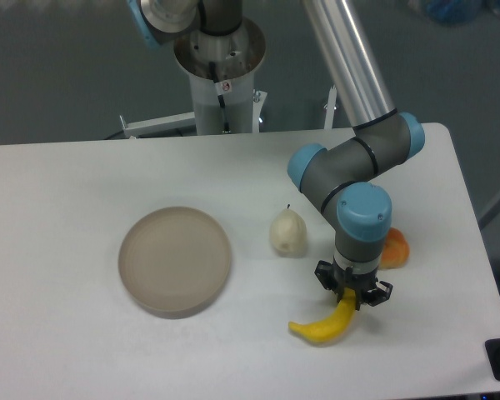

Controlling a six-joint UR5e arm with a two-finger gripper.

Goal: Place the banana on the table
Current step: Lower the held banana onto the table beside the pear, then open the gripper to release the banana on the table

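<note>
Gripper [351, 298] clamps 1 end of the banana [323, 324] low over the table [67, 333], near the pear [288, 232].

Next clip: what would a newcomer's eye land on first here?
The bright yellow banana, near the front edge of the white table, with one end clamped in the gripper of the grey-and-blue arm. Next, the round beige plate on the left, the pale pear mid-table, and an orange fruit half hidden behind the arm.
</note>
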